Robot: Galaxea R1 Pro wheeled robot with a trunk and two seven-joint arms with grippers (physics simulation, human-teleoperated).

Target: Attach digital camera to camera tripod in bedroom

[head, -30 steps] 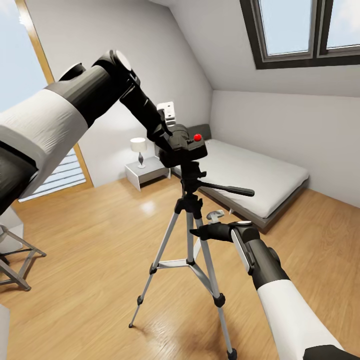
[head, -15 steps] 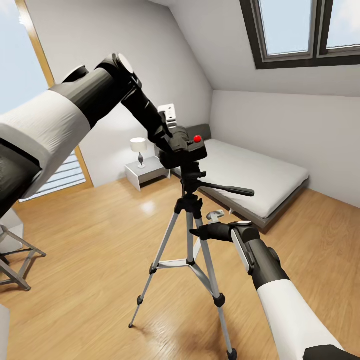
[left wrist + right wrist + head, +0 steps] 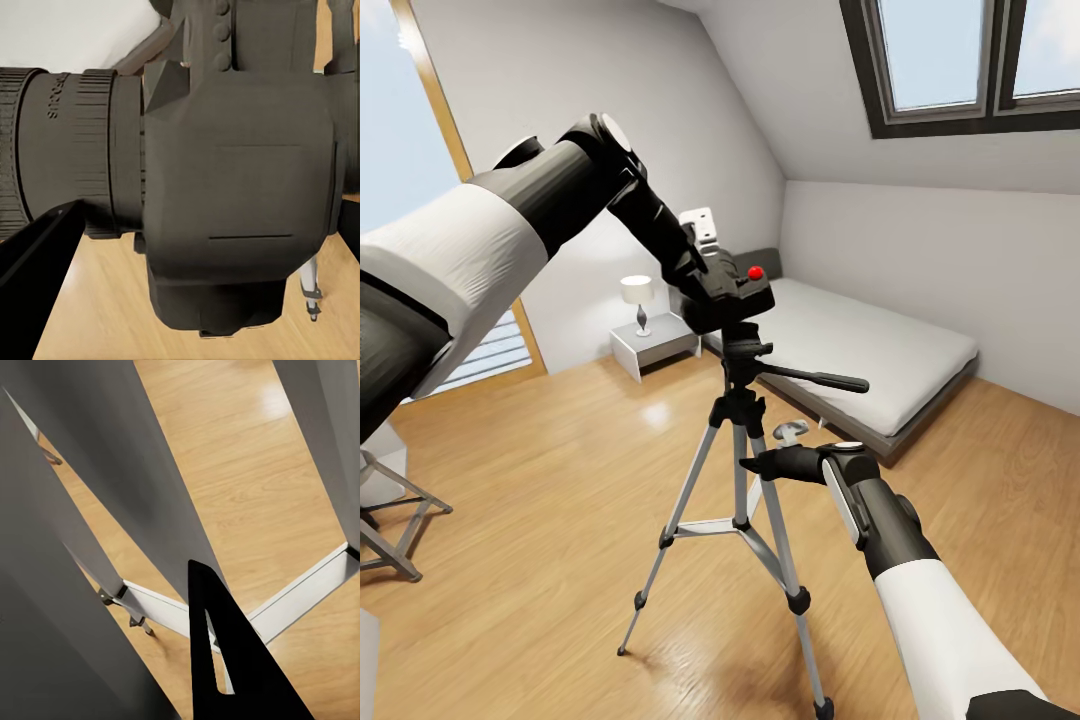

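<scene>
The black digital camera with its red button on top rests right over the black pan head of the camera tripod, which stands on the wood floor mid-room. My left gripper is shut on the camera's near side. In the left wrist view the camera body and its lens loom large between two dark fingers. My right gripper reaches in lower down and closes on a silver tripod leg. One black finger shows against the leg braces.
A low grey bed lies behind the tripod. A white nightstand with a lamp stands by the far wall. A grey metal stool sits at the left edge. The skylight is set in the sloped ceiling.
My left arm has shifted slightly to the right, nudging the camera a little over the pan head. The tripod and my right arm have stayed put.
</scene>
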